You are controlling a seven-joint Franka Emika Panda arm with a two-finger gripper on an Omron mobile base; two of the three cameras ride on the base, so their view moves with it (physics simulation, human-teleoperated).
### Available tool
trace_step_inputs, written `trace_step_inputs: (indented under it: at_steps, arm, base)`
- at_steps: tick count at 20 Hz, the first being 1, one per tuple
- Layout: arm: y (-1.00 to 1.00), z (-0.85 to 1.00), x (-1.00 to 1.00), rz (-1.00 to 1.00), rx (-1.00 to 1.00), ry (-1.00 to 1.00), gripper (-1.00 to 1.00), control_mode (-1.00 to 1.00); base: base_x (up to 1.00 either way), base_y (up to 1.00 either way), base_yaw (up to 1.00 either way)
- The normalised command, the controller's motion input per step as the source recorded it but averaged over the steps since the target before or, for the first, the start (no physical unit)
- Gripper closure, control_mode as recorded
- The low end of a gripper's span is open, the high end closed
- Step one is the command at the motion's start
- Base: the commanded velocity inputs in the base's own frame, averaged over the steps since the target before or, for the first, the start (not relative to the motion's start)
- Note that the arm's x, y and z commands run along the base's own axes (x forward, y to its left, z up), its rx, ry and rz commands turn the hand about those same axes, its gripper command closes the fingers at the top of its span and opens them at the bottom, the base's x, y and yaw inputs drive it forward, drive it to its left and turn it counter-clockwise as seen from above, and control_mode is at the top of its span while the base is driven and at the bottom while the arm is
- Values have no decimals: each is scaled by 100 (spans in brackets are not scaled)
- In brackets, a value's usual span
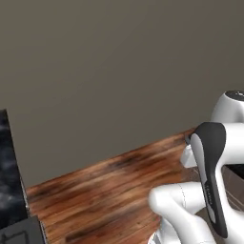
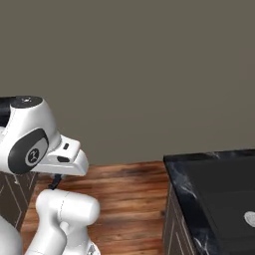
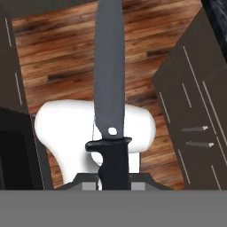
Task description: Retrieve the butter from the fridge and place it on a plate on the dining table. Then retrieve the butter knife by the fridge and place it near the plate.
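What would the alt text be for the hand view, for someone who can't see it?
A butter knife with a grey blade and black handle is held in the claw, blade pointing away from the camera. Beyond it lie a wooden floor and dark cabinets.

Your right base view has the arm [image 2: 37,149] at the left edge, its white wrist housing with a dark oval joint cap raised above a rounded lower link. Take the black marble-veined counter [image 2: 209,184] at lower right as your landmark: the arm stands well left of it, with bare wooden floor [image 2: 129,199] between them. A small pale round object [image 2: 250,217] lies on the counter at its right edge, cut off by the frame. A plain grey-brown wall [image 2: 139,74] rises behind the counter.
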Motion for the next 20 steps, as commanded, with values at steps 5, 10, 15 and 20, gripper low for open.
trace_step_inputs:
  at_steps: [5,10,15,20]
  arm:
    - [0,0,0,0,0,0,100,100]
    - [0,0,0,0,0,0,100,100]
    - [0,0,0,0,0,0,100,100]
    - [0,0,0,0,0,0,100,100]
  base:
    - [100,46,-29]
    - [100,53,-35]
    - [100,44,-48]
    - [86,35,-59]
